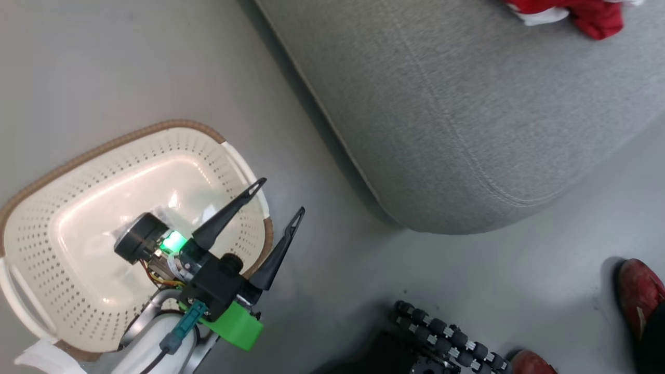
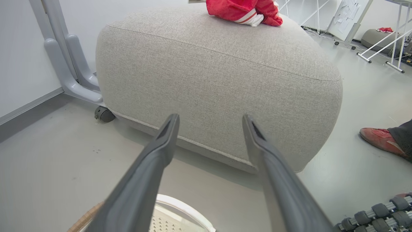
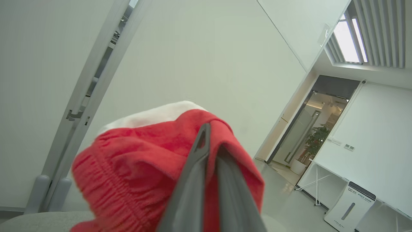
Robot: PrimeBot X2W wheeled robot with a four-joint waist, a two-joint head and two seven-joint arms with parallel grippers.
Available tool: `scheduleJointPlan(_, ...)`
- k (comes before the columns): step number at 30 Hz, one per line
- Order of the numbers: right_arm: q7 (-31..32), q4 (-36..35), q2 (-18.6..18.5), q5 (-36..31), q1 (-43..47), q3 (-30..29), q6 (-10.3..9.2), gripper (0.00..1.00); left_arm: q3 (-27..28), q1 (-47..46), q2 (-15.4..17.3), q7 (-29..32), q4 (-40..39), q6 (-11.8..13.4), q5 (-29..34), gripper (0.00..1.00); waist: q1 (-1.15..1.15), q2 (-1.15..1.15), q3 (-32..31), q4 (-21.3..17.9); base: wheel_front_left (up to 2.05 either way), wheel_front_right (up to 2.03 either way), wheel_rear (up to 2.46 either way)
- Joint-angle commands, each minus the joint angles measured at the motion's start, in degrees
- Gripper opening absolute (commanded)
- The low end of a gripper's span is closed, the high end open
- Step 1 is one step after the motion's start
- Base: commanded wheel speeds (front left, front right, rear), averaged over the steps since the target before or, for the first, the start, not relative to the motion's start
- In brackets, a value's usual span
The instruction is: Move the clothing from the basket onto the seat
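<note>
A: Right gripper (image 3: 213, 138), fingers pinched nearly together on a fold of a red garment (image 3: 128, 167), with cloth bunched around the tips. What could go wrong?

B: The pinch takes one fold of a soft, slack knit. The grey edge of the seat (image 3: 35, 222) shows below the fingers. If the fold slides out before they are well over it, the piece could drop to the floor (image 1: 156, 62). On release, cloth clinging to a tip could be dragged back off.

A: And the left gripper (image 1: 281, 195)?

B: Its fingers are spread wide, holding nothing, above the basket (image 1: 41, 234), with one white handle (image 1: 243, 165) just beneath them. A careless descent could catch the rim and shove or tip that light plastic shell. No red shows inside, so I judge the clothing remains to be fetched.

A: Materials?

B: The basket is glossy cream with perforated walls, rounded corners and a brown woven-look rim. The seat is a coarse grey weave with bulging rounded edges and one stitched seam, and it should hold cloth well. Clothing (image 1: 592, 18) lies crumpled on it far beyond the left fingertips, red with white ribbed trim. Whether that is the piece in the right fingers cannot be told. A red shoe (image 1: 638, 296) stands well apart, to the right of the left fingers.
</note>
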Motion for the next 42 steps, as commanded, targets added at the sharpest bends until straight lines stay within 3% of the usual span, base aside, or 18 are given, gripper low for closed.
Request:
scheduleJointPlan(1,0.00,1.42,-0.46,-0.63,-0.66,0.12,-0.08,0.00,0.23,-1.35,0.51,0.13,-0.63,0.28,0.31,1.00,-0.01,0.41,4.55,4.02,0.00,0.00,0.00)
scheduleJointPlan(5,0.00,6.25,-0.24,-1.62,0.19,0.45,-0.08,0.00,0.31,-1.79,0.94,0.27,-1.64,0.53,0.50,1.00,-0.01,0.41,5.26,5.01,0.00,0.00,0.00)
scheduleJointPlan(14,-0.01,15.25,6.18,-1.80,5.73,2.75,-0.08,0.00,0.69,-2.32,-0.03,-0.04,-3.58,2.45,1.40,1.00,-0.01,0.41,4.47,6.18,0.00,0.00,0.00)
scheduleJointPlan(15,0.00,15.65,6.54,-2.11,6.15,2.29,-0.08,0.06,0.74,-2.27,-0.22,-0.06,-3.65,2.50,1.32,1.00,-0.01,0.41,4.26,6.30,0.00,0.00,0.00)
scheduleJointPlan(16,-0.01,15.84,6.97,-2.32,6.61,1.20,-0.09,0.40,0.80,-2.30,-0.43,-0.08,-3.84,2.75,1.31,1.00,-0.01,0.41,3.97,6.51,0.00,0.00,0.00)
scheduleJointPlan(17,-0.01,15.89,7.58,-2.84,7.17,0.28,-0.08,1.00,0.89,-2.37,-0.62,-0.06,-3.94,2.90,1.36,1.00,-0.01,0.41,3.67,6.72,0.00,0.00,0.00)
scheduleJointPlan(21,-0.01,12.63,11.28,-5.26,10.76,-2.74,-0.08,1.00,1.83,-2.33,-1.32,-0.07,-4.30,3.73,1.22,1.00,-0.01,0.41,1.88,7.31,0.00,0.00,0.00)
scheduleJointPlan(28,0.00,0.69,19.25,-10.30,23.91,-4.21,-0.08,1.00,4.36,-0.44,-5.75,-0.03,-2.68,5.05,-1.88,1.00,-0.01,0.41,-4.24,8.58,0.00,0.00,0.00)
scheduleJointPlan(34,0.00,-4.75,25.30,-12.20,35.14,0.98,-0.08,1.00,6.50,1.13,-10.80,-0.02,-0.82,4.34,-2.55,1.00,-0.01,0.41,-11.58,12.14,0.00,0.00,0.00)
scheduleJointPlan(42,0.00,-7.40,27.96,-11.81,43.67,9.11,-0.08,1.00,13.19,5.48,-17.20,-0.03,0.58,4.45,-2.63,1.00,-0.01,0.41,-21.16,20.13,0.00,0.00,0.00)
